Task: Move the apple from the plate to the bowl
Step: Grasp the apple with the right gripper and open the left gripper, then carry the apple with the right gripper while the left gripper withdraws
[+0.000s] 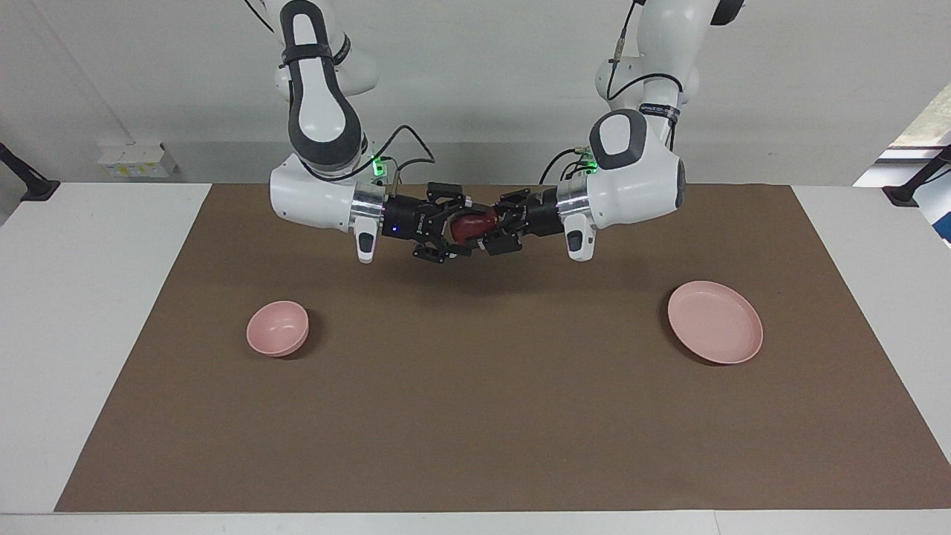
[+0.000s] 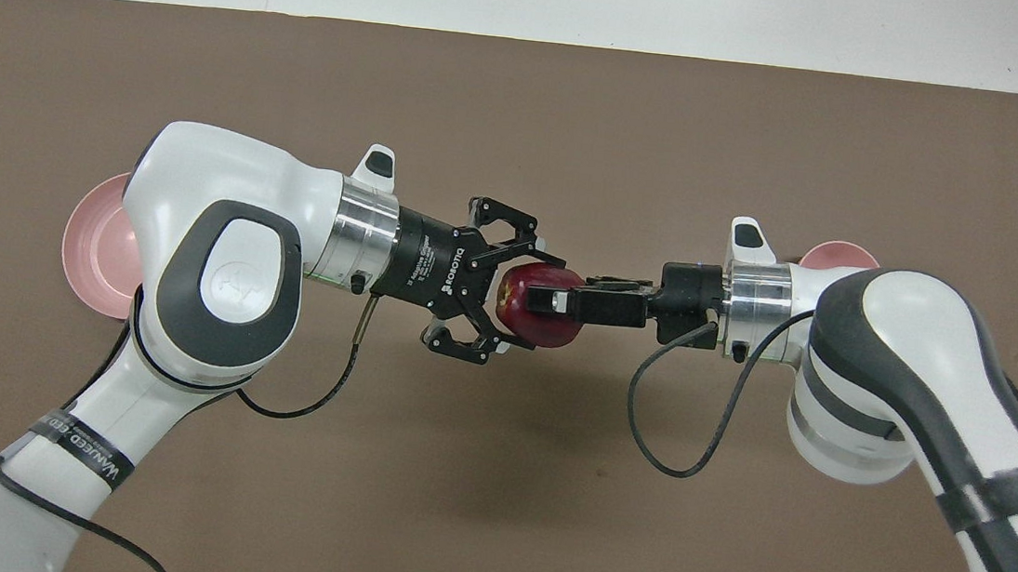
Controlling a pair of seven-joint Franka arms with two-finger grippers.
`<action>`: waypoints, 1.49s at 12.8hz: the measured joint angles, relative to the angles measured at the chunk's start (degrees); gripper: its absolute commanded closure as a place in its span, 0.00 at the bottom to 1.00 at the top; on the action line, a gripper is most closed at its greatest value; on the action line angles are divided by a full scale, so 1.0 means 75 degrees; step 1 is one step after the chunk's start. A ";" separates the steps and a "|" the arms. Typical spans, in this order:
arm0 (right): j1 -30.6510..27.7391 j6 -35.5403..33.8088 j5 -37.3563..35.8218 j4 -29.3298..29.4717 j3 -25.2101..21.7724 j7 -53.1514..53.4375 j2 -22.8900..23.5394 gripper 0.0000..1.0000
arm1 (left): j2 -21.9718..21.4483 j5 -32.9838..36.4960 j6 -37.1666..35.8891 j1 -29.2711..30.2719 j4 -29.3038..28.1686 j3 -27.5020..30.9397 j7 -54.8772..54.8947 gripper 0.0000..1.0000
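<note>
The dark red apple (image 1: 472, 224) (image 2: 535, 324) hangs in the air over the middle of the mat, between both grippers. My left gripper (image 1: 492, 227) (image 2: 531, 303) reaches in from the plate's end, shut on the apple across its sides. My right gripper (image 1: 461, 227) (image 2: 556, 302) meets the apple from the bowl's end and lies over its top. The flat pink plate (image 1: 715, 321) (image 2: 93, 257) is bare at the left arm's end. The small pink bowl (image 1: 277, 327) (image 2: 839, 255) stands at the right arm's end, with nothing in it.
A brown mat (image 1: 475, 416) covers most of the white table (image 1: 89, 312). A black cable (image 2: 682, 433) hangs in a loop under the right wrist.
</note>
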 measured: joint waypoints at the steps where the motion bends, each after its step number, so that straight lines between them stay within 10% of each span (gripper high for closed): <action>1: 0.0001 -0.0003 -0.0001 -0.0022 -0.0001 0.0000 -0.0033 0.34 | -0.0003 0.0001 0.0002 0.0000 -0.0009 0.0005 0.0000 1.00; 4: 0.0000 -0.0019 0.0000 -0.0045 -0.0012 0.0000 -0.0053 0.70 | -0.0019 0.0002 0.0002 0.0000 -0.0018 0.0010 0.0000 1.00; 5: 0.0000 -0.0024 0.0000 -0.0048 -0.0013 0.0000 -0.0053 0.71 | -0.0020 0.0002 0.0002 -0.0002 -0.0022 0.0010 0.0000 0.87; 6: -0.0001 -0.0031 -0.0001 -0.0049 -0.0016 0.0000 -0.0054 0.71 | -0.0022 0.0002 0.0003 -0.0004 -0.0023 0.0010 0.0000 0.01; 14: -0.0239 -0.0061 -0.2417 0.0583 -0.0116 0.0631 -0.0057 0.77 | -0.0174 0.0032 0.0003 -0.0061 -0.0016 0.0021 -0.0324 0.00; 19: -0.0596 -0.0089 -0.5709 0.0911 -0.0137 0.0823 -0.0001 0.76 | -0.0172 0.2011 -0.0001 -0.0048 -0.0024 0.0089 -0.0334 0.00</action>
